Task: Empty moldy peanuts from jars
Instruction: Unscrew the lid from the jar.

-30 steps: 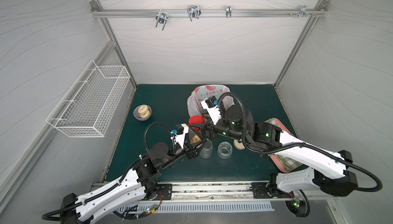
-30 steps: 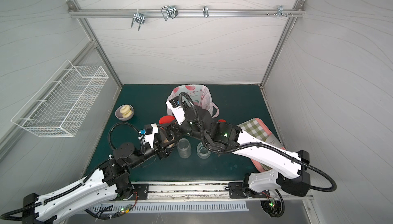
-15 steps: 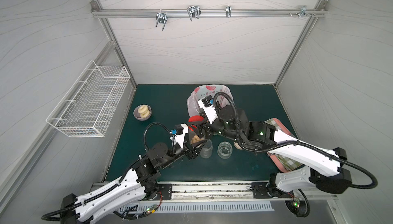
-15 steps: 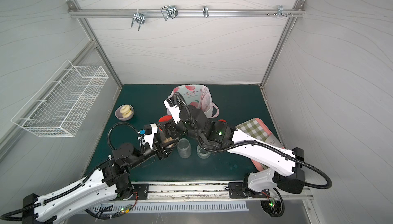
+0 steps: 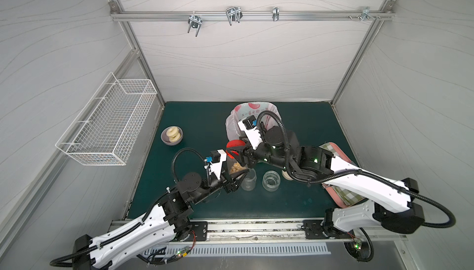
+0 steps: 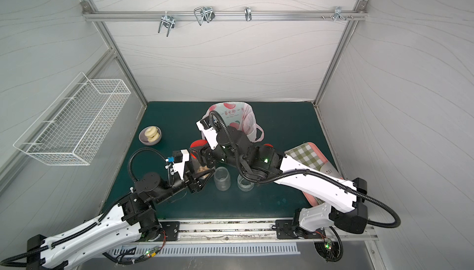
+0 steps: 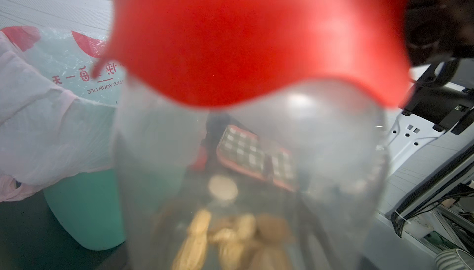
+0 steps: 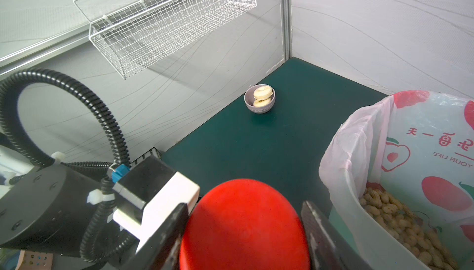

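A clear jar (image 5: pixel 236 164) with a red lid (image 5: pixel 233 145) stands upright in my left gripper (image 5: pixel 234 173), which is shut on its body. Moldy peanuts (image 5: pixel 236 169) lie in its bottom; the left wrist view shows the peanuts (image 7: pixel 220 235) blurred below the lid (image 7: pixel 256 38). My right gripper (image 8: pixel 243 230) comes from above, a finger (image 8: pixel 166 232) pressed on each side of that lid (image 8: pixel 243 225). Two open, empty jars (image 5: pixel 248 179) (image 5: pixel 271 180) stand just right of the held one. More peanuts (image 8: pixel 400 220) lie inside the bagged bin.
The mint-green bin (image 7: pixel 84 217) with its pink fruit-print bag (image 5: pixel 254 109) stands behind the grippers. A bowl (image 5: pixel 171 135) with two ring pastries sits far left. A loose red lid (image 6: pixel 268 145), a beige lid (image 5: pixel 286 176), a checked tray (image 5: pixel 336 158) and a wall basket (image 5: pixel 107 125) are also there.
My right gripper has come left and down over the held jar, and its jaws have narrowed onto the red lid. The left arm and the jar have not moved.
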Controlling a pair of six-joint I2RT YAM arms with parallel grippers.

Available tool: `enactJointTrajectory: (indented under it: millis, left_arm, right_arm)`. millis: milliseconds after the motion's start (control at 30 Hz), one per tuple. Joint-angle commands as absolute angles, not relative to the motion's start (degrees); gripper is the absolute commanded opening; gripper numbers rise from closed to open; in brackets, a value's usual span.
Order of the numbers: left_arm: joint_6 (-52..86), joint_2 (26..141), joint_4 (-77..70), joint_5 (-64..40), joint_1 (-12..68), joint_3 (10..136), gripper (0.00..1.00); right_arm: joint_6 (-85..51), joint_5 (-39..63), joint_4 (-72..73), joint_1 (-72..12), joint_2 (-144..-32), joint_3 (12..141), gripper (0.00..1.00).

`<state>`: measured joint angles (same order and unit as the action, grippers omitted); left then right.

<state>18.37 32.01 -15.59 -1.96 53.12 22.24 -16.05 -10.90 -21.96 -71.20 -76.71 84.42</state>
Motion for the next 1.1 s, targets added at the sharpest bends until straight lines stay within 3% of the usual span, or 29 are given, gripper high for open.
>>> enactJointTrajectory:
  millis: [0,333,667,1067]
  left_arm:
    - [19.31,30.98,-19.07,-3.82,52.44,22.94,0.4]
    - [19.74,29.97,-19.64,-6.69,51.84,22.76,0.4]
    - [19.34,29.18,-19.77,-8.36,51.78,22.76,0.4]
    - [19.27,29.79,-20.3,-9.47,51.73,23.1,0.4]
  right_arm:
    - [-14.86,-1.93,-22.94,-71.26,-75.23,85.3,0.38]
    - [-14.28,26.52,-19.42,-62.26,-72.86,82.16,0.33]
    - [-14.69,48.82,-15.92,-55.42,-73.95,82.09,0.3]
    - [-14.14,54.85,-13.69,-53.81,-74.94,80.95,0.32]
